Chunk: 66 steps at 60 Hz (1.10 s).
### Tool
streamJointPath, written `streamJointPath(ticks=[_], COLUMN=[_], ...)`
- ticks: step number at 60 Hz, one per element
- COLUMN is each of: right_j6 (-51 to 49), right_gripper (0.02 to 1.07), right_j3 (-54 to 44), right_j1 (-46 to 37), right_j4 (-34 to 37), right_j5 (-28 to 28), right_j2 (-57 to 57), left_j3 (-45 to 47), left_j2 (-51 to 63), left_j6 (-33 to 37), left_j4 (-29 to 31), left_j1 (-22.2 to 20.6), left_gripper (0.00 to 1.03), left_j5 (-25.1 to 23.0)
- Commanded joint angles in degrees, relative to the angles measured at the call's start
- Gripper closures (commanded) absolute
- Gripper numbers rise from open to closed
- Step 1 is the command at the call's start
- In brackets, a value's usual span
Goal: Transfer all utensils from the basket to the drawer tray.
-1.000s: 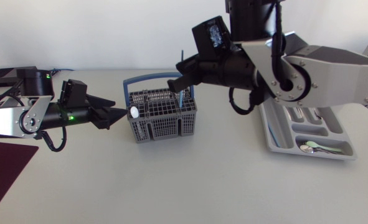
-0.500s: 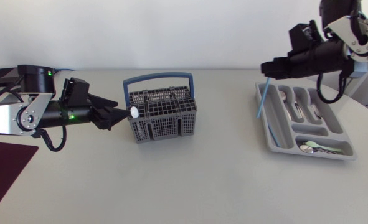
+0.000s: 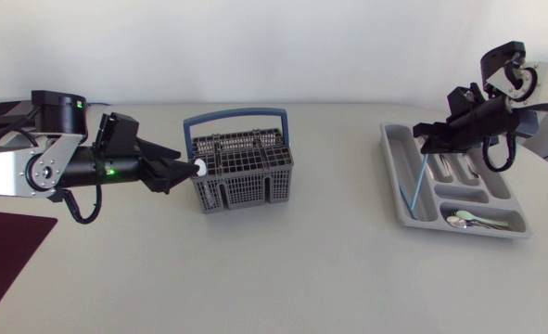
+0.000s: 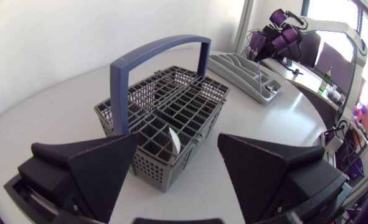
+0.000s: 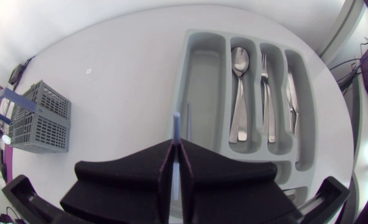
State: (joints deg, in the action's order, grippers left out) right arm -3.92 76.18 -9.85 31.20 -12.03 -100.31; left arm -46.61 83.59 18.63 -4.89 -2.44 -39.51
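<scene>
Surface: pale grey table [image 3: 283, 269], with both arms coming in from its sides.
Left gripper [image 3: 181, 171]: released, with fingers spread wide at the basket's near corner. It has stayed there over the last second.
Basket [image 3: 241, 176]: grey mesh with a blue handle, standing mid-table. One white-tipped utensil [image 3: 200, 168] stands in the corner cell just ahead of the left fingers.
Change: about two seconds ago the right gripper was at the basket. It has since crossed to the tray and come down over it.
Right gripper [image 3: 428, 139]: clenched on the upper end of the blue utensil [image 3: 419, 181].
Blue utensil: thin, straight and pale blue. It hangs slightly tilted, with its lower end inside the tray's leftmost long slot. Contact with the floor cannot be told.
Tray [image 3: 399, 153]: grey and divided. Cutlery [image 3: 450, 167] lies in the other long slots and spoons [image 3: 473, 221] in the cross slot.
Task status: this transfer appears nearly complete, and at least one piece remains in the basket.
</scene>
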Motion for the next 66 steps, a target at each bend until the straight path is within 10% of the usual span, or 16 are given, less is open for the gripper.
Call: streamJointPath(ticks=[1,27,47,66], right_j6=[-0.65,1.73,3.04,4.19], right_gripper=[1.01,0.87,0.15,0.07], right_j3=[2.39,12.68,11.27,6.35], right_j1=[-0.88,-1.67,-1.23,2.46], right_j4=[0.7,0.09,-0.97,-0.88], right_j5=[-0.18,0.25,3.24,4.12], right_j2=[-3.49,-18.78,-16.14,-8.58], left_j3=[-1.73,-2.43,-4.28,-17.81], left_j2=[-1.24,-1.41,0.87,11.77], left_j6=[1.05,1.05,0.88,0.62], left_j4=[0.75,2.25,3.13,20.71], left_j1=[-0.38,-0.2,-1.08,-1.87], left_gripper=[0.14,0.14,0.14,0.36], left_j5=[0.13,0.31,0.66,3.47])
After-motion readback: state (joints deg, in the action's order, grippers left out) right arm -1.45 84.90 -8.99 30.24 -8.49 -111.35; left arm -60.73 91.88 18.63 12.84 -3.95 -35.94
